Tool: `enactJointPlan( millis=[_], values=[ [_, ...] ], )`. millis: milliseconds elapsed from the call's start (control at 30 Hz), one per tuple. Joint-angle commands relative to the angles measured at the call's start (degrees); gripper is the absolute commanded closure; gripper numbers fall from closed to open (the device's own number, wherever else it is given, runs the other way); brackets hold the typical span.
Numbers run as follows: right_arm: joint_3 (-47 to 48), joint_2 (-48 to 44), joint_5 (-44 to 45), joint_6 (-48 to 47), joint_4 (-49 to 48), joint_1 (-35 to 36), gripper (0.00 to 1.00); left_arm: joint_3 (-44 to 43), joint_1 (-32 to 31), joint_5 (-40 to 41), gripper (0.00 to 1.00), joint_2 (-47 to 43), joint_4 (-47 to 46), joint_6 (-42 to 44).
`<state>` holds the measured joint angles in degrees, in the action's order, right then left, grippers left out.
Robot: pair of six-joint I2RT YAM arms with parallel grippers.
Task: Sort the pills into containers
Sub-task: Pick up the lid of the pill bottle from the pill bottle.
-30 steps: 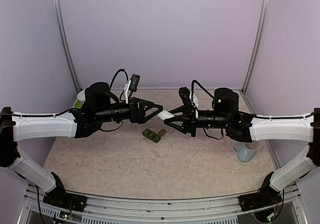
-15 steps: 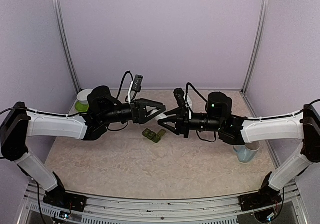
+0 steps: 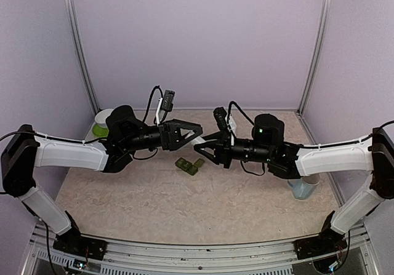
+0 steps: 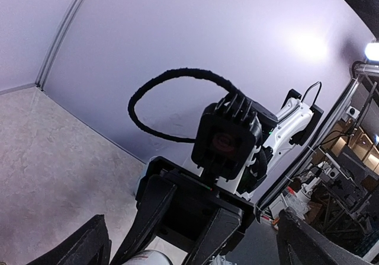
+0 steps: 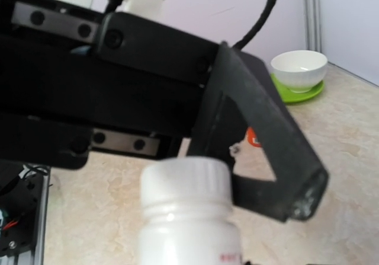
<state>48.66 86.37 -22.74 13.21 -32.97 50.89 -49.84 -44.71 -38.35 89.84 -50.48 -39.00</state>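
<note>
The containers (image 3: 189, 165) are a small dark green strip of joined lidded compartments lying on the table below both grippers. My right gripper (image 3: 204, 149) is shut on a white pill bottle (image 5: 185, 208), held in the air with its capped end pointing at the left gripper. The bottle's cap also shows in the left wrist view (image 4: 144, 258). My left gripper (image 3: 197, 135) is open, with its fingers (image 5: 260, 134) spread wide beside and beyond the cap and not touching it. No loose pills are in view.
A white bowl (image 3: 101, 120) on a green saucer stands at the back left and also shows in the right wrist view (image 5: 299, 69). A pale blue mug (image 3: 303, 187) stands on the right, under the right forearm. Purple walls close off three sides.
Both grippers have moved closer together above the containers. The right one has come left with the bottle, so its cap now lies at the left gripper's open fingers.
</note>
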Motion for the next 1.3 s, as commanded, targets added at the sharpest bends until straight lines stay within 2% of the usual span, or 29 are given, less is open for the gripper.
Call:
enactJointPlan(
  millis=[0, 300, 433, 967, 1267],
  values=[
    [0.2, 0.28, 4.24, 0.58, -0.38, 0.48, 0.91, 1.14, 0.32, -0.7, 0.06, -0.57, -1.07, 0.45],
    [-1.2, -0.94, 5.92, 0.35, -1.95, -0.51, 0.91, 1.59, 0.48, 0.18, 0.11, -1.84, 1.49, 1.72],
    [-1.58, -1.17, 5.63, 0.2, -2.55, -0.71, 0.91, 1.51, 0.83, 0.39, 0.2, -2.12, 2.05, 1.83],
    [-3.38, -2.17, 5.25, 0.49, -4.36, -1.14, 0.91, 2.12, 1.43, 2.02, 0.42, -2.13, 2.85, 1.39],
    [-4.17, -2.61, 5.17, 0.56, -4.94, -1.19, 0.91, 2.55, 1.66, 2.88, 0.5, -2.04, 2.85, 1.06]
  ],
)
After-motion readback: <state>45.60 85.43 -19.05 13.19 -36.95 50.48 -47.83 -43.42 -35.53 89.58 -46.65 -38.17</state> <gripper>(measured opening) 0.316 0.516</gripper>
